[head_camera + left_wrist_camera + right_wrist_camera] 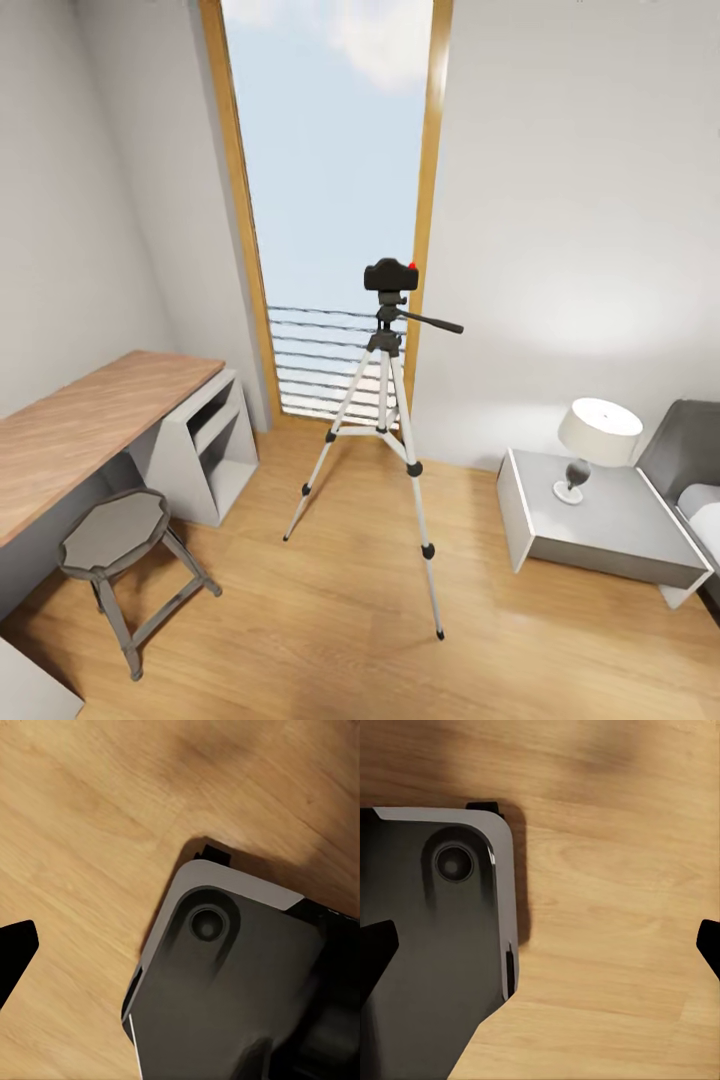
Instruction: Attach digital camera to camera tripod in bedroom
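Since the digital camera (389, 274) already sits on top of the camera tripod (385, 420), at the centre of the head view before the tall window (330, 150), you have little left to reach for: judged from this, the attachment looks done. Both arms hang low. Your left gripper (15, 960) looks down on the wood floor (82, 832) and the robot's dark base (225, 997); one fingertip shows at the frame's left edge, so whether it is spread or closed cannot be told. Your right gripper (544, 945) has its fingertips wide apart at both frame edges, holding nothing. The tripod stands well ahead of both hands, upright, pan handle (432, 322) pointing toward frame right, neither arm plainly nearer.
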Motion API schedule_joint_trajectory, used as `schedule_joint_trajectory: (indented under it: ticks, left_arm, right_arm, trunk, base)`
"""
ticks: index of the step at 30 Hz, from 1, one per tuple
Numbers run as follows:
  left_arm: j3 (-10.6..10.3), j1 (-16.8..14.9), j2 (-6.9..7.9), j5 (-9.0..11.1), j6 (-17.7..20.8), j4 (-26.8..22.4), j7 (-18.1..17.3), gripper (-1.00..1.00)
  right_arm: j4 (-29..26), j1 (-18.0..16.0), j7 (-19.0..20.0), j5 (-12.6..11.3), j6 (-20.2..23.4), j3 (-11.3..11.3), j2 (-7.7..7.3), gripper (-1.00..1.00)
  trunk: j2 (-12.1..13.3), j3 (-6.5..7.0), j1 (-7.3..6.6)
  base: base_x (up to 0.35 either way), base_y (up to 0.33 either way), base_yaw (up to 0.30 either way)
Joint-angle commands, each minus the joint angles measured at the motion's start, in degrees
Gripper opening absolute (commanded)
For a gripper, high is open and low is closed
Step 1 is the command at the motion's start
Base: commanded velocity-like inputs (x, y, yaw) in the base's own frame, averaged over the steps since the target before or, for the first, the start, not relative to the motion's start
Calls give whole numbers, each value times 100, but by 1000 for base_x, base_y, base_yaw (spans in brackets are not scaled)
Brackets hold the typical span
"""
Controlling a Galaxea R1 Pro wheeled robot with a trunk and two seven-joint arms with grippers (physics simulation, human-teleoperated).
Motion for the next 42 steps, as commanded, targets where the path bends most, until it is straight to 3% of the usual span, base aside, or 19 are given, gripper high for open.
schedule_joint_trajectory:
  ticks: [1,42]
  left_arm:
    - [-48,-2,2,42,-10,-9,27,100]
    - [-48,-2,2,42,-11,-9,27,100]
  right_arm:
    - [19,-8,24,18,-35,-42,-1,100]
    - [19,-8,7,37,-44,-42,11,100]
  trunk:
    - [-8,0,2]
    - [-8,380,2]
  base:
    - [0,0,0]
    - [0,0,0]
